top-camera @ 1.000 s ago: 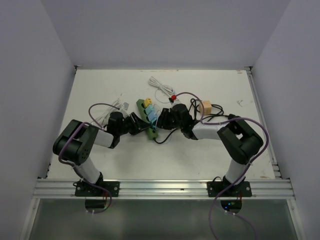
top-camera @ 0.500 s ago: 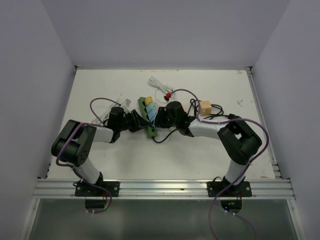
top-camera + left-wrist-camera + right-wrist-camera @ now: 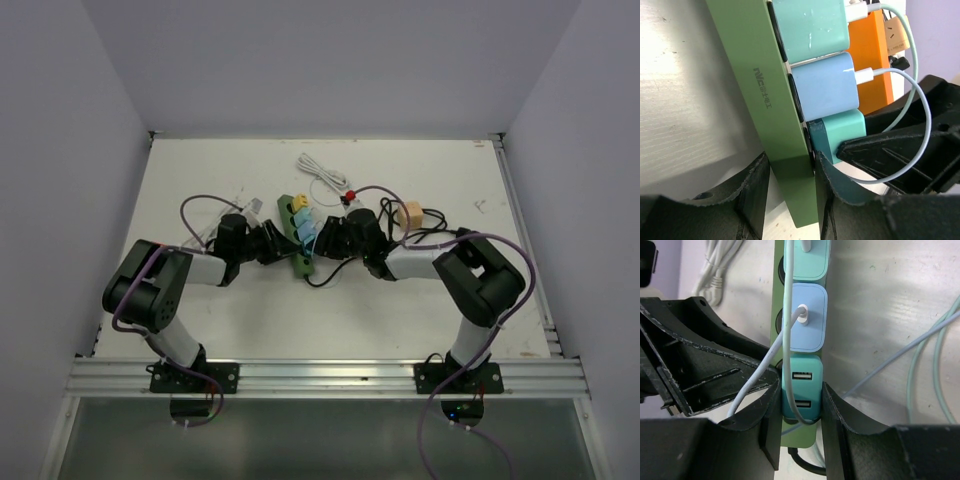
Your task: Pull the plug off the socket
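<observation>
Socket (image 3: 757, 95): green strip, clamped between left gripper (image 3: 790, 192) jaws.
Plug (image 3: 801, 382): teal, seated, pinched between right gripper (image 3: 801, 412) jaws.
Risk: strip may slide from left jaws; white cable (image 3: 787, 290) beside plug may snag.

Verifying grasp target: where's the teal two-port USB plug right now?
Right wrist view, centre: the teal plug sits gripped by the right end effector, at the end of the green power strip, just below the light-blue plug.
</observation>
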Available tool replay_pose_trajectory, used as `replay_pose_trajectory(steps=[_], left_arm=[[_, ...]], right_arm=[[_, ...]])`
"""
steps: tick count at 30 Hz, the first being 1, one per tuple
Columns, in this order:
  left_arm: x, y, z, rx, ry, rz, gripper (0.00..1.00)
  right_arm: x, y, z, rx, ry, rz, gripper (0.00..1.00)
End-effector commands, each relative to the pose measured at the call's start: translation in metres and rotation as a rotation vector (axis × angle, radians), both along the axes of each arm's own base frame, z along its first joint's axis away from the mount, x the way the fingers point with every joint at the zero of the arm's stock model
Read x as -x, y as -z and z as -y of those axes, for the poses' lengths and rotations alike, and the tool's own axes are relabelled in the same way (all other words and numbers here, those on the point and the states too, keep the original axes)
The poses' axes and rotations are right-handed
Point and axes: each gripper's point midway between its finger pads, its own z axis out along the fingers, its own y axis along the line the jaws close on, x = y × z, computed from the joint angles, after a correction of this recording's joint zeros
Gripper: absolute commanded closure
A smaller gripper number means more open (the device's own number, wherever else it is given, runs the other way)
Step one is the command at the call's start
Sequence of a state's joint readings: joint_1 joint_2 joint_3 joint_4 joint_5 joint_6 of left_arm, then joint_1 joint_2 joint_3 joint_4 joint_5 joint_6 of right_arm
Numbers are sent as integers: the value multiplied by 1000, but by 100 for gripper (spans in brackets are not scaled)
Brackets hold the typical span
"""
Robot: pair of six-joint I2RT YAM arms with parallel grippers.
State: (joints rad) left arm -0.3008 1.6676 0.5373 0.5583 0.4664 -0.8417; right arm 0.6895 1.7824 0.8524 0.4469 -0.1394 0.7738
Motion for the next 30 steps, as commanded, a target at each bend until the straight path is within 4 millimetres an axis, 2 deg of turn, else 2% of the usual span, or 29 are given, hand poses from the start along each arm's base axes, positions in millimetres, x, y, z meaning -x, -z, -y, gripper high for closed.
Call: replay_pose_trajectory(steps=[1, 4, 5, 7, 8, 9, 11, 12, 14, 20, 22, 23, 25, 26, 27, 28, 29, 30], left_arm=[[-3, 44, -50, -170, -124, -47, 100], [-4, 42, -53, -182, -127, -39, 100], [-4, 44, -55, -194, -130, -43, 100], [-6, 44, -58, -216, -138, -40, 100], [-7, 45, -60, -231, -140, -46, 100], [-9, 47, -62, -251, -137, -44, 100], [-10, 51, -66, -287, -132, -50, 100], [-11, 51, -66, -292, -130, -52, 100], [-11, 54, -66, -300, -124, -66, 100], [-11, 60, -64, -343, -114, -80, 100], [-11, 60, -60, -345, -100, -79, 100], [-9, 61, -59, -341, -94, -83, 100], [-9, 60, -59, -335, -92, -81, 100], [-8, 60, -58, -327, -89, -84, 100], [-7, 60, -59, -320, -89, -85, 100], [-6, 61, -59, -318, -86, -88, 100], [-6, 61, -58, -311, -83, -88, 100], [-6, 62, -59, -308, -83, -93, 100]], right_arm=[[-11, -42, -6, -253, -22, 30, 96], [-13, -37, -3, -225, -11, 29, 95], [-15, -41, -4, -221, -10, 39, 94], [-15, -34, -3, -153, -11, 32, 94], [-16, -43, -11, -135, -23, 53, 94], [-11, -34, -10, -68, -36, 41, 94], [-12, -42, -19, -31, -37, 67, 93], [-10, -37, -16, 13, -39, 56, 93], [-12, -41, -17, 41, -25, 71, 93], [-10, -36, -6, 103, -11, 62, 92], [-7, -39, -8, 83, -21, 57, 91], [-5, -32, -4, 78, -19, 41, 91], [-6, -40, -8, -36, -28, 25, 91], [-7, -26, 3, -55, -14, -13, 91], [-12, -33, 0, -128, -5, -7, 91], [-8, -32, -2, -165, -28, -25, 91], [-8, -20, 4, -177, -18, -50, 91], [-11, -24, 1, -223, -16, -44, 91]])
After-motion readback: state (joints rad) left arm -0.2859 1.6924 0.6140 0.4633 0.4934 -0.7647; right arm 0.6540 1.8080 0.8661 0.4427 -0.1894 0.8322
